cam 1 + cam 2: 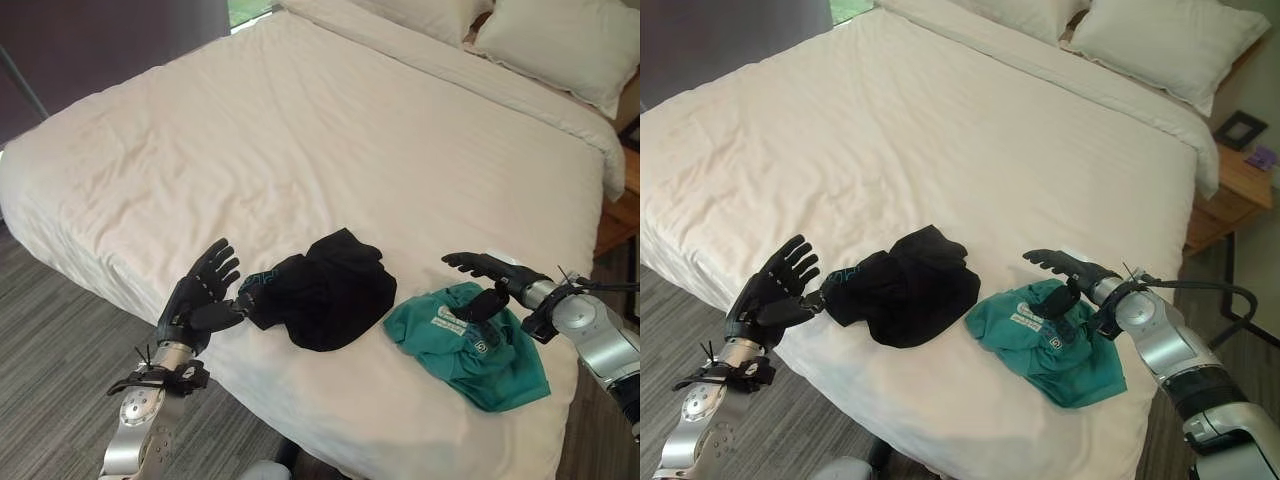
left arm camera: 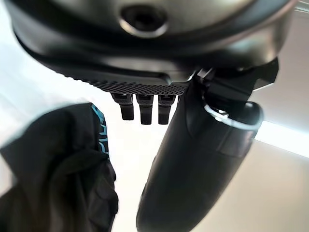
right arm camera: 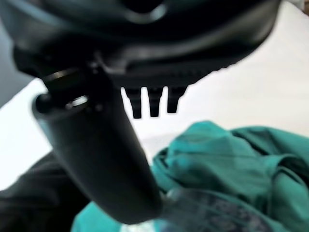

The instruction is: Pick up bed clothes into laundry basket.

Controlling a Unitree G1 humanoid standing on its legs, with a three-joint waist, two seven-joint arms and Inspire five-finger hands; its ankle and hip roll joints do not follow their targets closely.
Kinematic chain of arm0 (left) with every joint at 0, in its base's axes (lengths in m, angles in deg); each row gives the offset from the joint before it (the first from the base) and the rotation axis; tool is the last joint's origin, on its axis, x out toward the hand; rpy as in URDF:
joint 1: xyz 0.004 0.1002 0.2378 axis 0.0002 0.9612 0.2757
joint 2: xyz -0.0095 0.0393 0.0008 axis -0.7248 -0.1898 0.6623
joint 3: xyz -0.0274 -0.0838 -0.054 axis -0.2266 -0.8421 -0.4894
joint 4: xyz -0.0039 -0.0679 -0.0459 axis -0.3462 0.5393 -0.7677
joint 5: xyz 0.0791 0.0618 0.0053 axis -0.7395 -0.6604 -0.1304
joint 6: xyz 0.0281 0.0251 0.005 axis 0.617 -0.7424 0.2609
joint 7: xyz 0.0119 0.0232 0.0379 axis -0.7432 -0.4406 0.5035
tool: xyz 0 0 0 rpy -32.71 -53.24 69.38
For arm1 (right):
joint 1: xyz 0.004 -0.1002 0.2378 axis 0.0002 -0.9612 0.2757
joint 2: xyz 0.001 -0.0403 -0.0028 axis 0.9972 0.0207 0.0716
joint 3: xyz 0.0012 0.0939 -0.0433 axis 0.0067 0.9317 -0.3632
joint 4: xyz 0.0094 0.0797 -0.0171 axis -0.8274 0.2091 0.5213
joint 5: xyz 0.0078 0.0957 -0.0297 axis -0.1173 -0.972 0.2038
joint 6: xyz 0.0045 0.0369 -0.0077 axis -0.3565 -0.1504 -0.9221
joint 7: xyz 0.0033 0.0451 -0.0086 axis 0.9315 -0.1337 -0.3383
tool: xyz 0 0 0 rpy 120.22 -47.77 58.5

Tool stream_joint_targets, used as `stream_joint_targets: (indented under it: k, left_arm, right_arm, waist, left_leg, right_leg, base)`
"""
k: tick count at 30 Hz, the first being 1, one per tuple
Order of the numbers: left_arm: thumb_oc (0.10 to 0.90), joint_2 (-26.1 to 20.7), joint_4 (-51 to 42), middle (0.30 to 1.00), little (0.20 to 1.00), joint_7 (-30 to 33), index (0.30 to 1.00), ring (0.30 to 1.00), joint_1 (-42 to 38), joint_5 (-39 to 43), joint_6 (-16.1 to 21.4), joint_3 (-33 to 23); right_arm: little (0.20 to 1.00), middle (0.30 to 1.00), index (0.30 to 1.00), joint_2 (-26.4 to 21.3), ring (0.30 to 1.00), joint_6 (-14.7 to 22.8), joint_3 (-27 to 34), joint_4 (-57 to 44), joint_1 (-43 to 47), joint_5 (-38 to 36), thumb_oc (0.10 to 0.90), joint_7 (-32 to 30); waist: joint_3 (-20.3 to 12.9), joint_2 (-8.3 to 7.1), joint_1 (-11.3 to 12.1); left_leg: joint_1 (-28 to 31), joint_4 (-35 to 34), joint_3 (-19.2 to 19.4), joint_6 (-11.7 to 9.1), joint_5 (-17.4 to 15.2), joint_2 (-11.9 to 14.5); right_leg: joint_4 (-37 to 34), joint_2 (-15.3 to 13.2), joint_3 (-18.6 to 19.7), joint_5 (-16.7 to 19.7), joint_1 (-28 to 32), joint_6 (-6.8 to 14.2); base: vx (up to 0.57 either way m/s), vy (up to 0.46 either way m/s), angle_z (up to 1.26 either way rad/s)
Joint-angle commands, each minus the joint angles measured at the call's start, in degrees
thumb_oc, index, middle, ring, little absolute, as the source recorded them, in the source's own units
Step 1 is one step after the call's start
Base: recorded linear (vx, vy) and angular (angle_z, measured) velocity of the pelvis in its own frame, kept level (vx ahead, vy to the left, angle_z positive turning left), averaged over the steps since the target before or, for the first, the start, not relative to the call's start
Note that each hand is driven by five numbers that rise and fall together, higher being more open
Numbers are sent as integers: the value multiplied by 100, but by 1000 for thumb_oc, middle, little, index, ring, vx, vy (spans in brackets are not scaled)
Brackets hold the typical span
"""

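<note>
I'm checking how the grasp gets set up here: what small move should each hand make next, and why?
Probably close on the clothes. The left hand is open, its thumb at the black garment's edge; the right hand is open over the green garment, thumb touching it. Neither grips cloth yet, and both garments lie on the bed.

- Bed sheet (image 1: 330,130), upper frame: white cloth, looking matt, faintly creased.
- Black garment (image 1: 325,288), centre: soft matt cloth, lying crumpled.
- Teal garment (image 1: 470,345), lower right: thin cloth, wrinkling.
- Nightstand (image 1: 1230,195), right edge: showing smooth wood.
</note>
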Motion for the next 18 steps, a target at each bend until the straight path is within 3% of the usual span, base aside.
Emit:
stream_joint_targets:
  k: [1,7,13,18]
  left_arm:
    - [800,-57,-694,900,900,-204,900,900,-82,11,414,-84]
    - [800,62,-728,900,900,-233,900,900,-10,-64,384,-187]
    - [800,152,-765,900,900,-283,900,900,128,-110,347,-359]
    - [800,241,-756,900,900,-340,900,900,210,-124,352,-449]
  right_arm:
    - [900,900,900,-866,900,165,788,-610,49,162,800,-193]
    - [900,900,900,-1152,900,254,2247,-1668,-933,101,800,-291]
    - [900,900,900,-1358,900,296,3181,-2197,-1793,27,800,-130]
    - [900,900,900,-1265,900,317,3860,-2510,-2570,-221,800,-24]
  waist:
    - [-741,109,-100]
    - [-740,100,-212]
    - [-703,64,-292]
    - [-663,4,-362]
  left_leg:
    - [-134,-1,-260,-316,-59,267]
    - [-170,-1,-297,-312,-55,258]
    - [-191,-1,-256,-309,-59,259]
    - [-207,-1,-209,-301,-78,265]
  right_leg:
    - [236,97,-207,-341,-3,209]
    - [280,103,-160,-382,-37,200]
    - [315,120,-108,-377,-92,206]
    - [350,143,-34,-380,-137,215]
  base:
    - [20,5,7]
    - [7,4,5]
    - [-1,2,-1]
    - [-6,12,-4]
